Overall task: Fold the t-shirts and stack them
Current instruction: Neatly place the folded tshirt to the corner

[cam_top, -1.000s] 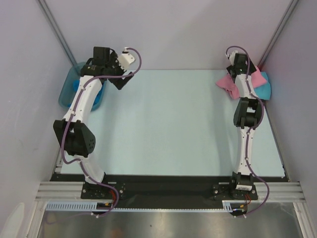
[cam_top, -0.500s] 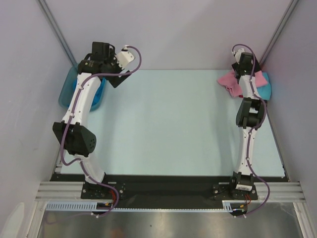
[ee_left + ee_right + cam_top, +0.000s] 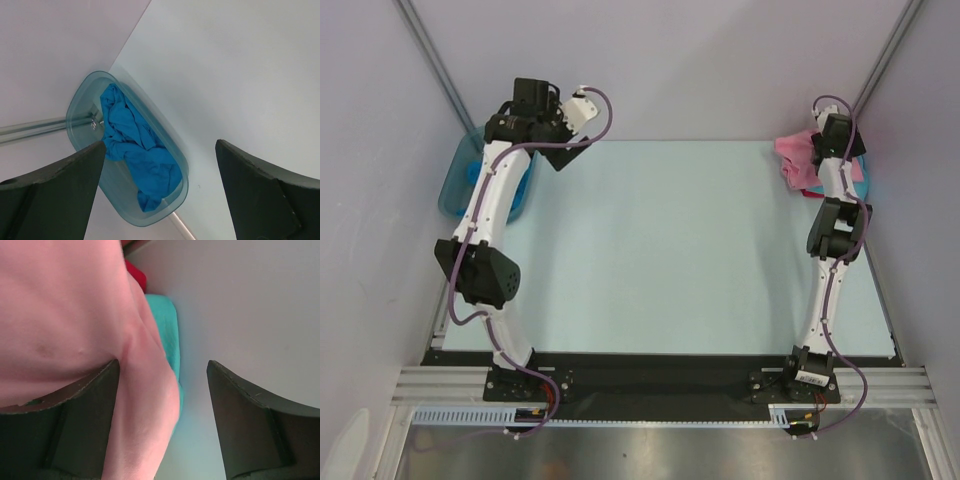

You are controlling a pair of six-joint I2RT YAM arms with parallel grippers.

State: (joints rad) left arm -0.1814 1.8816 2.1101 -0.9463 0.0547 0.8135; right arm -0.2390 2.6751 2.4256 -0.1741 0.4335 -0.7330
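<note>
A brighter blue t-shirt [image 3: 135,145] lies crumpled inside a translucent plastic tub [image 3: 75,100] at the table's far left. My left gripper [image 3: 160,145] hangs open high above the table, holding nothing; the top view has it [image 3: 525,105] to the right of the tub [image 3: 450,190]. At the far right corner is a pile of t-shirts: a light pink one [image 3: 65,305] on top, a turquoise one [image 3: 167,325] beneath, and a sliver of red [image 3: 136,276]. My right gripper [image 3: 164,364] is open over the pile. A pink fold rests against its left finger [image 3: 85,405]; the right finger stands clear. The top view shows the pink t-shirt [image 3: 792,155] beside this gripper [image 3: 835,135].
The pale blue table [image 3: 660,250] stretches between the two arms. Grey walls close in on the left, back and right, with slanted metal posts [image 3: 430,60] in the far corners. The tub sits tight against the left wall.
My right arm has swung further right toward the corner, and the pink t-shirt has shifted right over the turquoise one. Its jaws have narrowed a little. The left wrist has turned slightly.
</note>
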